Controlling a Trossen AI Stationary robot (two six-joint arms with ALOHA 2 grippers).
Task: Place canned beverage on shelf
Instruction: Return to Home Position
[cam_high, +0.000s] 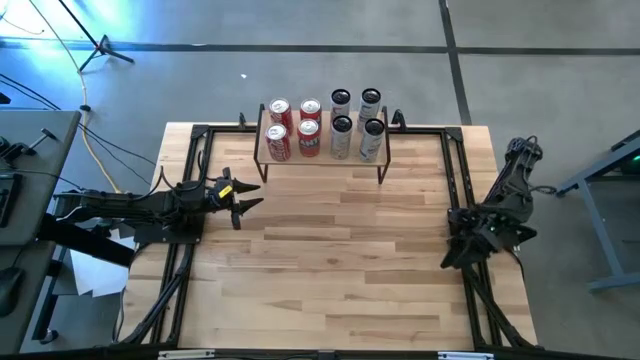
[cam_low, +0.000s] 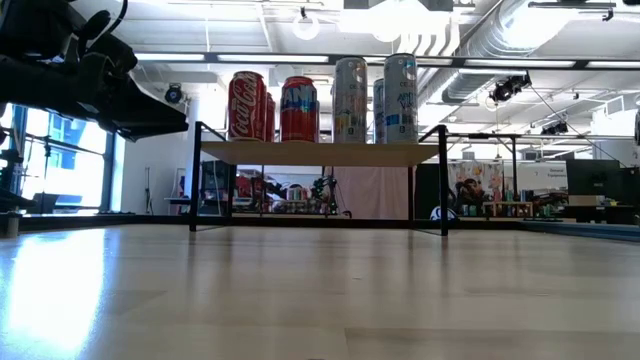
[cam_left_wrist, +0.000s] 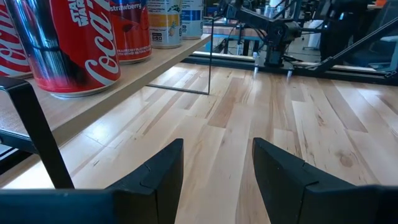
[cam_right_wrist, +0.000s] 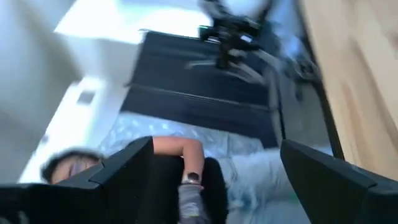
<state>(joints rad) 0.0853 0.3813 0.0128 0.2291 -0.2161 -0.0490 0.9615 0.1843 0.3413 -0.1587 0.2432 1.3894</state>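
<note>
Left end effector (cam_left_wrist: 217, 149) hovers over the bench (cam_high: 340, 260), fingers apart and empty, just left of the shelf (cam_low: 320, 153). The shelf stands at the bench's far middle, carrying 8 cans (cam_high: 309, 140) in 2 rows. Right end effector (cam_right_wrist: 216, 149) hangs spread and empty at the bench's right edge.

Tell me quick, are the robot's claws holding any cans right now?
Left gripper: open, holding nothing.
Right gripper: open, holding nothing.

Black, jointed left arm (cam_high: 130, 207) and right arm (cam_high: 510, 190); left claw (cam_left_wrist: 217, 163) with thick, wedge-shaped matte fingers (cam_left_wrist: 158, 171).
</note>
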